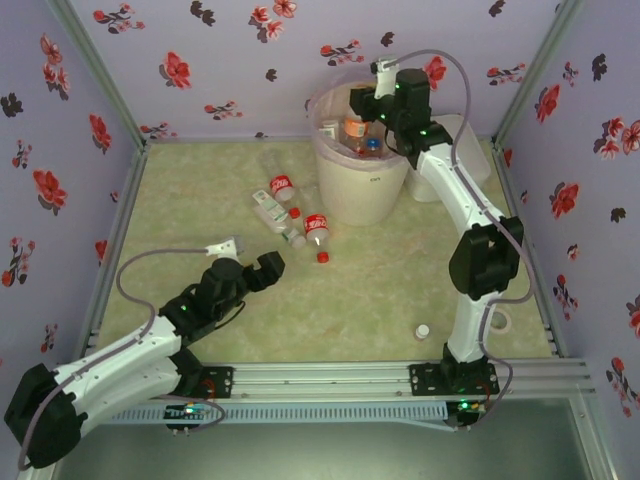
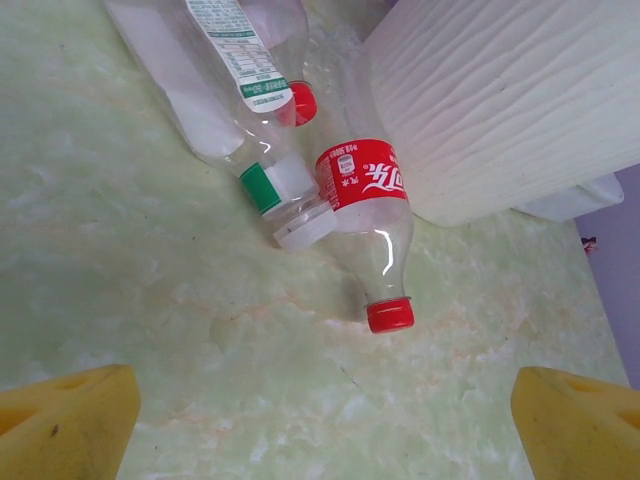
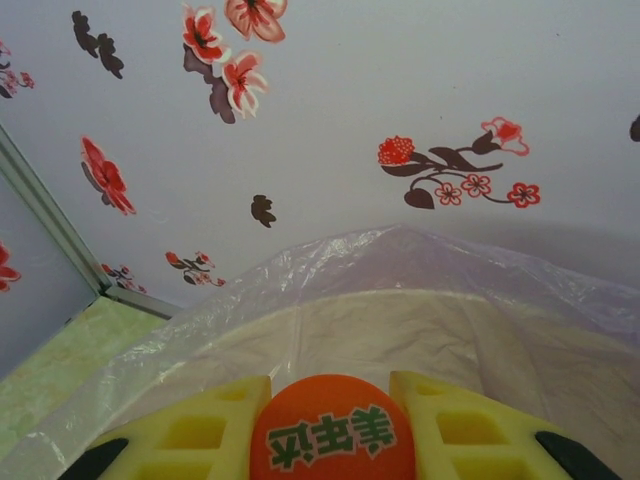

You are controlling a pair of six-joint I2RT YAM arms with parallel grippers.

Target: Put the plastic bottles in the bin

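Bottle point(image 3: 332, 442), orange-capped, clamped in right end effector point(image 3: 331, 425) over bin point(image 3: 420, 335)

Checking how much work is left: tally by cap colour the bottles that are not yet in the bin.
Red cap: 2, both red-label bottles, on the table
White cap: 1, the green-banded bottle, on the table
Orange cap: 1, the orange-capped bottle in the right gripper above the bin
Total: 4 with caps showing
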